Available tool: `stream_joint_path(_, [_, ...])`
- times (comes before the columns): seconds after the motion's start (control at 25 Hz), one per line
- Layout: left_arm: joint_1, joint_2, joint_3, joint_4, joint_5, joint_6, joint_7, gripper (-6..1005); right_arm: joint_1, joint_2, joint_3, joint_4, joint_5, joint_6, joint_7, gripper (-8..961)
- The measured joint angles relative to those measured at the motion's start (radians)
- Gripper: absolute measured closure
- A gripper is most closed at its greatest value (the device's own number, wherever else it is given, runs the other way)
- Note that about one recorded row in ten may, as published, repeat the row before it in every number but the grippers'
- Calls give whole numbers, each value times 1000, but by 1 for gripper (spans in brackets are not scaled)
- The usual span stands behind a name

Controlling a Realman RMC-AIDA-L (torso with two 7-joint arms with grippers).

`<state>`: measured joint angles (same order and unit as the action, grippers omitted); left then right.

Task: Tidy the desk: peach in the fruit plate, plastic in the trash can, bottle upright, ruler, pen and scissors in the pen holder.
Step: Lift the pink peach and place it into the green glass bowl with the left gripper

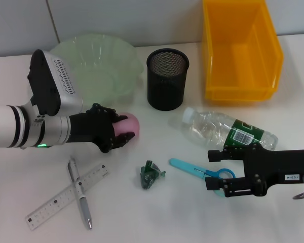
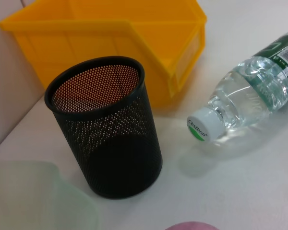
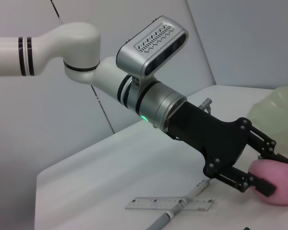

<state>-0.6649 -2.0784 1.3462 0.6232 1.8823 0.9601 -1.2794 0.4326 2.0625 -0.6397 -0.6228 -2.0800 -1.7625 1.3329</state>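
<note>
My left gripper (image 1: pixel 125 127) is closing on the pink peach (image 1: pixel 133 122), just in front of the pale green fruit plate (image 1: pixel 99 66); the right wrist view shows its black fingers (image 3: pixel 263 186) on either side of the peach (image 3: pixel 281 189). The black mesh pen holder (image 1: pixel 167 78) stands upright at centre back. A clear bottle (image 1: pixel 228 130) lies on its side. My right gripper (image 1: pixel 211 169) is open, its fingers well above the handle end of the blue scissors (image 1: pixel 192 169). Crumpled green plastic (image 1: pixel 151 174) lies mid-table. The pen (image 1: pixel 80 195) crosses the ruler (image 1: pixel 61 200) at front left.
A yellow bin (image 1: pixel 240 50) stands at the back right, behind the bottle. The left wrist view shows the pen holder (image 2: pixel 105 129), the bin (image 2: pixel 134 33) and the bottle's white cap (image 2: pixel 200 128). A wall runs along the table's back edge.
</note>
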Motion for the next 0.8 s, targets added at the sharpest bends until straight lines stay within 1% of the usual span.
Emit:
stream_joint_path(0.2, [10,0,1,7,-24,2,2,575,0,0,0,0,0,0,0,183])
stream_joint_path(0.32, [13,0,1,9,-27,2,3,644,0,0,0,0,0,0,0,183])
stream_joint_path(0.36, [33,2,1,38,-70,34,3,667,0,0,0,0,0,0,0,183])
stream_joint_path(0.52, [59,5,-2,73,-117,74,0,690,-1,1,0,0,0,0,0,183])
stream_joint_path(0.56, [124,9,-8,164,-238,141,2,696,-1,1,0,0,0,0,0,183])
stream_joint_path(0.6, [151,10,-13,196,-294,160,6,702,-2,1,0,0,0,0,0,183])
stream_joint_path(0.68, [182,10,-27,228,-382,183,21,712,-2,1,0,0,0,0,0,183])
stream_joint_path(0.72, [182,10,-27,228,-382,183,21,717,-3,1,0,0,0,0,0,183])
stream_joint_path(0.76, [207,10,-50,233,-487,195,53,722,-3,1,0,0,0,0,0,183])
stream_joint_path(0.8, [214,9,-63,218,-545,192,80,727,-3,1,0,0,0,0,0,183])
